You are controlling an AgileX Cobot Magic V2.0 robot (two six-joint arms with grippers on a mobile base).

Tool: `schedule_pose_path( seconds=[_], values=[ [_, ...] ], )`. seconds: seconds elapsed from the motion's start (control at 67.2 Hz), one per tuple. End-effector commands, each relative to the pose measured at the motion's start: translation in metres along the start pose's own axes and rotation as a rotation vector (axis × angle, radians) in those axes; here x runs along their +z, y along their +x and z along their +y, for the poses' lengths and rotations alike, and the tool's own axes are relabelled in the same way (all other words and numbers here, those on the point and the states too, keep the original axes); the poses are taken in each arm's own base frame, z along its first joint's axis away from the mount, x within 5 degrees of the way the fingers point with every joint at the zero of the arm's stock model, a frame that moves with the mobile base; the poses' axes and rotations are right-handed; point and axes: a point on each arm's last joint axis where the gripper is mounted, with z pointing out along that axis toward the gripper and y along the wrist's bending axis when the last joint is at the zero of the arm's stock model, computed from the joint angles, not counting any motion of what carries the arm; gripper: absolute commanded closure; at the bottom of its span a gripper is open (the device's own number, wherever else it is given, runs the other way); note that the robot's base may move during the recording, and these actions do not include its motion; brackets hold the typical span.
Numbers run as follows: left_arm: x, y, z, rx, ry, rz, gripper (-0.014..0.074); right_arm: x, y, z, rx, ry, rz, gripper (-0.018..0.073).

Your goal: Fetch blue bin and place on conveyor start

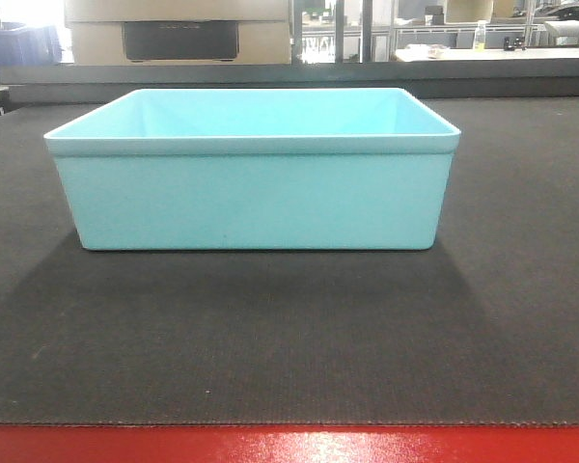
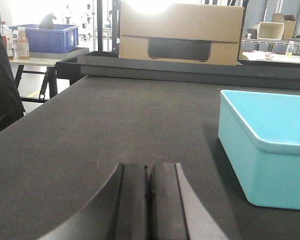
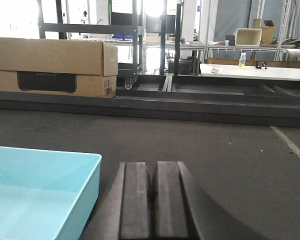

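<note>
Front view: blue bin (image 1: 253, 183) sits upright at frame centre on the conveyor start (image 1: 289, 338), behind its red edge.
Left wrist view: left end effector (image 2: 148, 185) pressed together, bottom centre; bin at right, apart.
Right wrist view: right end effector (image 3: 153, 187) pressed together, bottom centre; bin lower left, cardboard box (image 3: 52, 67) upper left.

The front view sits low at the red front edge of the dark woven conveyor belt (image 1: 289, 367), facing straight across it, close to the pale turquoise plastic tub (image 1: 253, 178). Each wrist view looks low along the belt over its own gripper, left (image 2: 148, 186) and right (image 3: 154, 186). All three share the tub and a brown cardboard box (image 3: 52, 67) behind.
</note>
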Motion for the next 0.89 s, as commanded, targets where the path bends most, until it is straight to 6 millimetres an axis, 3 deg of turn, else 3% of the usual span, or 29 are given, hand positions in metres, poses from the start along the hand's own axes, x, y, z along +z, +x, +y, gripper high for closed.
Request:
schedule_pose_path(
  seconds=[0.0,0.149,0.268,0.506,0.625,0.669,0.878],
  values=[
    [-0.001,-0.002,0.000,-0.007,-0.003,-0.020,0.0707,-0.001,-0.002,0.000,-0.004,0.003,-0.026,0.0721],
    [-0.001,-0.002,0.000,-0.007,-0.003,-0.020,0.0707,-0.001,0.008,-0.001,0.020,0.016,-0.009,0.0721],
    [-0.001,-0.002,0.000,-0.007,-0.003,-0.020,0.0707,-0.010,0.029,-0.005,0.068,0.063,-0.012,0.0721],
    [-0.001,-0.002,0.000,-0.007,-0.003,-0.020,0.0707,-0.027,0.108,-0.010,0.069,0.139,-0.001,0.0721],
    [-0.001,-0.002,0.000,-0.007,-0.003,-0.020,0.0707,-0.034,0.135,-0.010,0.068,0.144,-0.003,0.0721],
    [-0.001,-0.002,0.000,-0.007,-0.003,-0.020,0.0707,-0.035,0.142,-0.010,0.064,0.144,0.000,0.0721],
    [-0.001,-0.002,0.000,-0.007,-0.003,-0.020,0.0707,-0.035,0.139,-0.010,0.060,0.144,-0.029,0.0721]
  ],
)
